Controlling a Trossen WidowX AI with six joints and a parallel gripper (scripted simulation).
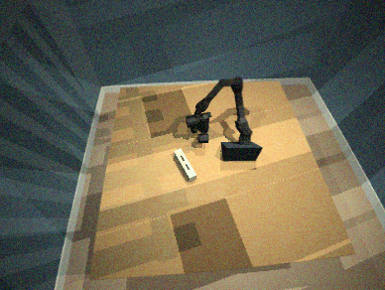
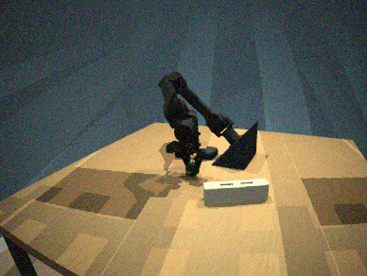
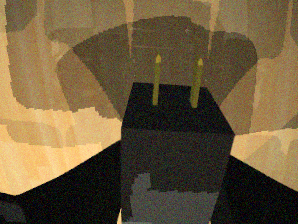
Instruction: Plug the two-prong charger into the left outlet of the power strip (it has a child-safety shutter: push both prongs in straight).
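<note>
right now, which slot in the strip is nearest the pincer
The left slot in the exterior view; the other is farther along the strip from the pincer.

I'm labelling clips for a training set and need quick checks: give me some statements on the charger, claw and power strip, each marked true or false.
1. The claw is shut on the charger. True.
2. The charger has three prongs. False: it has two prongs.
3. The power strip has two outlets on its top. True.
4. The charger is already plugged into the power strip. False: it is in the claw, away from the strip, with its prongs exposed.
5. The power strip is black all over. False: its top is white.
</note>
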